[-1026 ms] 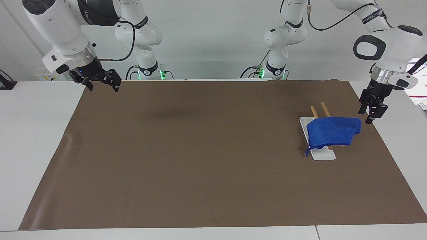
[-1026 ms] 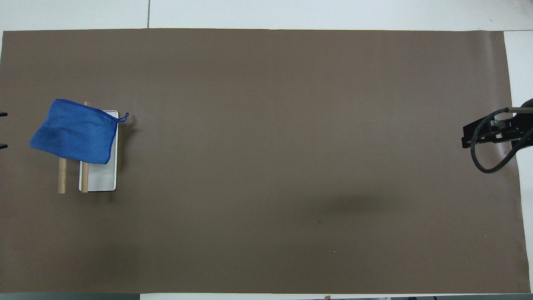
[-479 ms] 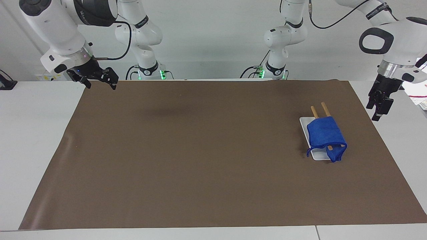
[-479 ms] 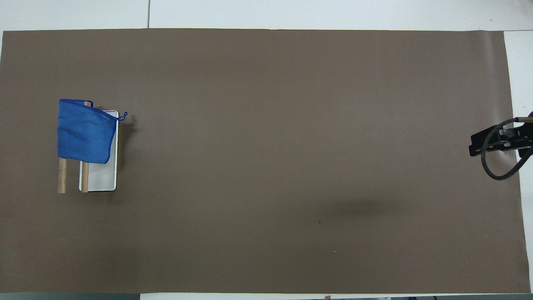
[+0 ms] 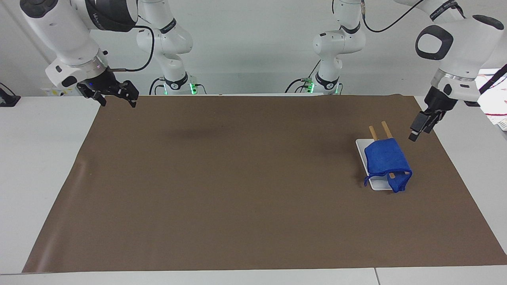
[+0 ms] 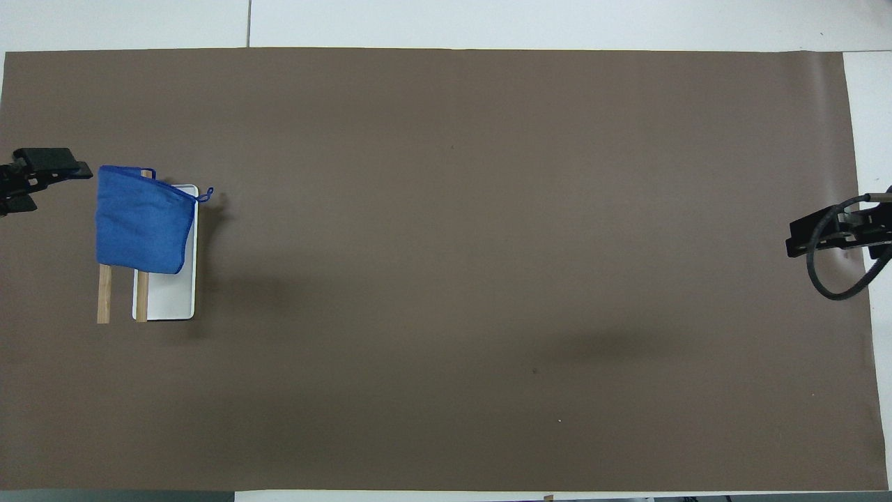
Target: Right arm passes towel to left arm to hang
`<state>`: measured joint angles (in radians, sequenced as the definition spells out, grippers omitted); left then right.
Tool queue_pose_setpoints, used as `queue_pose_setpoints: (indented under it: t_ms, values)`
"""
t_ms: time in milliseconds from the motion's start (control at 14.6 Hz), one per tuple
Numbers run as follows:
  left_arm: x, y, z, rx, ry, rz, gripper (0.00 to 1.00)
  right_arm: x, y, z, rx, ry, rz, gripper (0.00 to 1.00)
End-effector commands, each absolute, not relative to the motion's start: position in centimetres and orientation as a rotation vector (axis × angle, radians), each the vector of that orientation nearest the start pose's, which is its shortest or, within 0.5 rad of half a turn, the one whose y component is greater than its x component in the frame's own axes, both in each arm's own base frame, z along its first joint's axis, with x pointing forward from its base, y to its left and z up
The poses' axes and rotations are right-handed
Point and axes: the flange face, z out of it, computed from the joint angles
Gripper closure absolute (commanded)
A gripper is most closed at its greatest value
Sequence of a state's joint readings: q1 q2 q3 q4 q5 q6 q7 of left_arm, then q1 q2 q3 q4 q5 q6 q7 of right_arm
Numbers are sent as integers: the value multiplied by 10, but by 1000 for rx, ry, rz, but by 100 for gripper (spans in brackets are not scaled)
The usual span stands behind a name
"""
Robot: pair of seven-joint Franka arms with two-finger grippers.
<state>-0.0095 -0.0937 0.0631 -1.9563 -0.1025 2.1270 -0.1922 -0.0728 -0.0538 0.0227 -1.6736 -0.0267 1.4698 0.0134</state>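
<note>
One towel, two wooden rods, one white tray, and two arms are showing.

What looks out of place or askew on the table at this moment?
Little stands out. The towel hangs over the two wooden rods of the rack, sitting toward their ends farther from the robots, with one corner and its loop drooping past the white base. Both tools are clear of it.

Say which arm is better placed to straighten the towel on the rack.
Left. The left gripper hangs open beside the towel draped over the wooden rails; the right gripper waits open at the table's right-arm end.
</note>
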Motion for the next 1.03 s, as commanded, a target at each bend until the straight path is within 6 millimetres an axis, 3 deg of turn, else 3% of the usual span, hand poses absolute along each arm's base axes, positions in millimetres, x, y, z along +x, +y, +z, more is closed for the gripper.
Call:
queue_pose_setpoints:
  t_ms: [0,137,274,479,684,958]
  values:
    - [569,-3,564,-3146,-172,-294,0,524,-31,601,-3158,78,183,0]
    - [581,-8,587,-3146,-85,-213,0,525,-34,602,-3160,88,174,0]
    - [586,-9,600,-3147,-62,-148,0,532,-37,603,-3156,93,200,0]
    - [586,-10,611,-3148,-56,-49,0,534,-27,607,-3148,64,226,0]
    - [576,-10,611,-3153,-30,-34,0,534,-9,608,-3115,30,230,0]
    - [546,-8,604,-3159,-30,3,0,533,-9,607,-3115,30,234,0]
